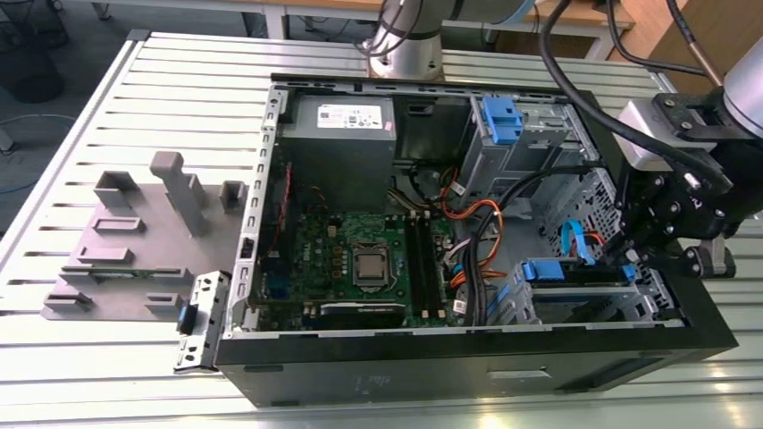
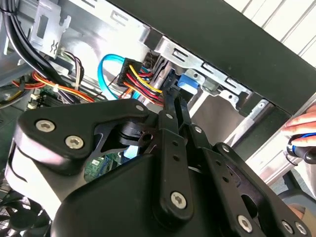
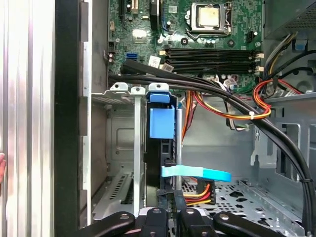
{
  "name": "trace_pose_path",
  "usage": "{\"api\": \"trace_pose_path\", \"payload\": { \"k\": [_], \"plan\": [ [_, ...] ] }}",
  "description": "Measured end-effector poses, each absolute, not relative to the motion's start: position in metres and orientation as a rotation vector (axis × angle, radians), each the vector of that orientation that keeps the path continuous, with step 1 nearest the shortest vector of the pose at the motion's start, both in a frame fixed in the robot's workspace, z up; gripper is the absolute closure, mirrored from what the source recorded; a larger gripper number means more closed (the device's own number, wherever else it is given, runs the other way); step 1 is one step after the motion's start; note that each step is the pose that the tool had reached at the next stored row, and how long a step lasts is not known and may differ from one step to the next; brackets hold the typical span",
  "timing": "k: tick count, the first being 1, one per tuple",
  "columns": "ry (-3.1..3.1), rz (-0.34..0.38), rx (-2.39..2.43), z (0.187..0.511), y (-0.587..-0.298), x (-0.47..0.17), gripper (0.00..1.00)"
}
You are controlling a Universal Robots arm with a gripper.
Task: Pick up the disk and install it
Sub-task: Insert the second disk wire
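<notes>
With the disk (image 3: 162,133) standing on edge in the drive cage (image 1: 584,299) at the exterior view's right, jaws apparently pinched on its end, I push squarely, keeping cables (image 3: 217,89) clear.

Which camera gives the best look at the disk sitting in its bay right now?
The first wrist view: the disk stands edge-on in its bay, blue bracket facing the camera, with the pincer just below it. The exterior view shows its blue bracket in the lower bay beside the pincer. The second wrist view shows a blue bit of it past the fingers.
</notes>
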State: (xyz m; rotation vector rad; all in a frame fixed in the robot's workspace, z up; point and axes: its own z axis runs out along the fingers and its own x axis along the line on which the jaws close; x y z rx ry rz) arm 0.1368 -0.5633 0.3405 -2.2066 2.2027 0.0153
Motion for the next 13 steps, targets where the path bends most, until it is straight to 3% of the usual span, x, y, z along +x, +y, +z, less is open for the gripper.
{"api": "trace_pose_path", "payload": {
  "k": [13],
  "plan": [
    [2.203,0.016,-2.206,0.3365,-0.565,0.1368,0.83]
  ]
}}
